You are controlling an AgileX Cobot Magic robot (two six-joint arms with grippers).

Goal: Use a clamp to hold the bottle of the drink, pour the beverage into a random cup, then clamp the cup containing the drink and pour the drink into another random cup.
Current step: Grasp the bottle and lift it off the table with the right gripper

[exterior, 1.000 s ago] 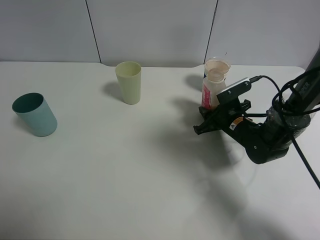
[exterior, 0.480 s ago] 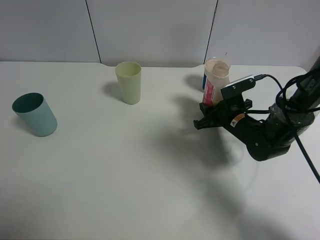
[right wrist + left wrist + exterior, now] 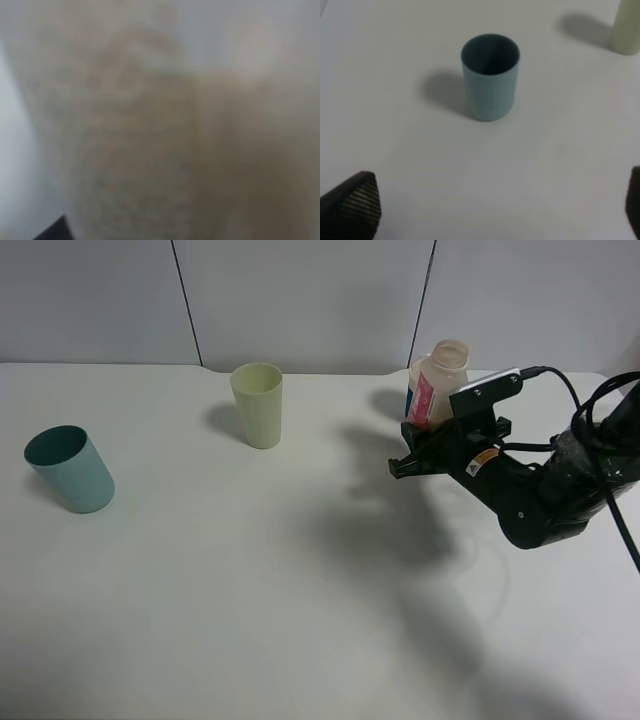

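White tabletop (image 3: 250,620) | my right clamp (image 3: 405,452) closed on the bottle of the drink (image 3: 437,390), right rear of table | left clamp (image 3: 492,205) open, empty | step: bottle gripped, no pour yet | next, I judge: carry over the yellow-green cup (image 3: 258,405), then tip.

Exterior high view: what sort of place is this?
Probably a lab test bench: a white table, plain grey wall panels behind, and a cabled black robot arm holding a bottle.

The red-pink label (image 3: 420,401) on the bottle (image 3: 445,370) is too small to read
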